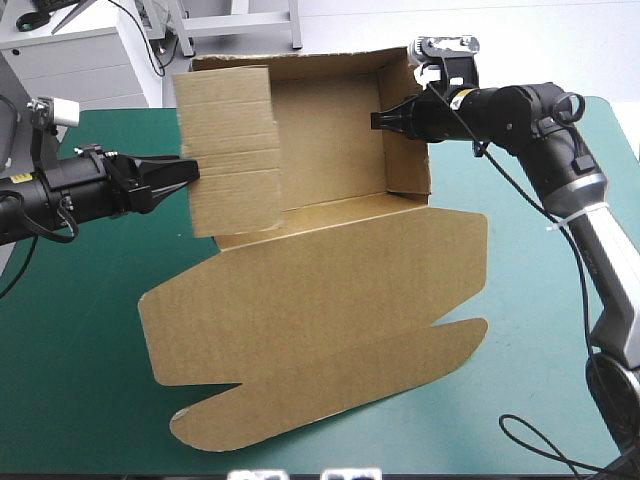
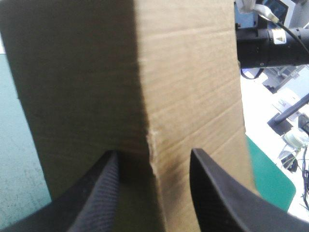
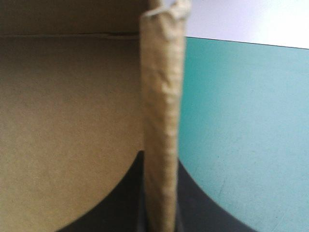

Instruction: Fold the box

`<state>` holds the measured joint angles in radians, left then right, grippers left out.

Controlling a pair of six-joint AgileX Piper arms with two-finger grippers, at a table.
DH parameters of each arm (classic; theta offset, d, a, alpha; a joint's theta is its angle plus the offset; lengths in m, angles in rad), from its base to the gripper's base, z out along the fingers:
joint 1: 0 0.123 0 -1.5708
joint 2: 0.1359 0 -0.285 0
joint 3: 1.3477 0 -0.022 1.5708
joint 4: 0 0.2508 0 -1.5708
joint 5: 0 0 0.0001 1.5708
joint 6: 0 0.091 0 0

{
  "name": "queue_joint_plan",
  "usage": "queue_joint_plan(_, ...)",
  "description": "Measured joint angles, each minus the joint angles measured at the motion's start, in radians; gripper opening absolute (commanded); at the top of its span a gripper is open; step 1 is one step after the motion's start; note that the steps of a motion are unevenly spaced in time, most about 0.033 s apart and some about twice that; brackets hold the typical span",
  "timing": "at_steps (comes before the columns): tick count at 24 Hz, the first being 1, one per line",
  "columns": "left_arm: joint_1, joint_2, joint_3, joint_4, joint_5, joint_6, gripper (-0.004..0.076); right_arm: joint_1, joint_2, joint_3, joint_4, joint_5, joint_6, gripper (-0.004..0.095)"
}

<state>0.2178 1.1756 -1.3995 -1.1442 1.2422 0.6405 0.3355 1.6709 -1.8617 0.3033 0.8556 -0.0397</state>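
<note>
Box (image 1: 330, 300): brown corrugated board, paper-faced, matt. Fine parallel ribbing shows through the raised wall. Its cut edge, seen from the right wrist, is rough and fibrous.

Cover (image 1: 80, 330): teal-green, matt, smooth, no sheen. Possibly a rubbery mat rather than cloth; hard to tell.

Left gripper (image 2: 153, 162): black fingers (image 2: 99, 193) with a smooth, plain surface and a dull gloss.

Right arm (image 1: 598, 228): silvery-grey shell, smooth, slight shine.
</note>
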Motion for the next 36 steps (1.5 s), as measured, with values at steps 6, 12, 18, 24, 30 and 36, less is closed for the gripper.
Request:
queue_joint_plan(6, -0.035, -0.006, 0.000, 0.125, 0.007, 0.000, 0.0384, 0.064, 0.010, 0.002, -0.060, -0.021, 0.021, 0.0003)
queue_joint_plan(12, -0.044, -0.006, 0.000, 0.297, 0.011, -0.131, 0.0384, 0.174, 0.012, 0.002, -0.209, -0.036, 0.105, 0.0003)
queue_joint_plan(18, -0.100, -0.007, 0.000, 0.492, -0.020, -0.323, 0.0384, 0.255, 0.013, 0.002, -0.303, -0.044, 0.166, 0.0003)
queue_joint_plan(24, -0.173, 0.021, 0.000, 0.691, -0.062, -0.514, 0.0384, 0.297, 0.022, -0.037, -0.333, -0.017, 0.180, 0.0003)
queue_joint_plan(30, -0.192, 0.054, 0.000, 0.758, -0.105, -0.543, 0.0380, 0.306, 0.021, -0.071, -0.324, 0.044, 0.184, 0.0002)
queue_joint_plan(36, -0.192, 0.054, 0.000, 0.762, -0.141, -0.547, 0.0179, 0.306, 0.021, -0.071, -0.317, 0.063, 0.195, 0.0001)
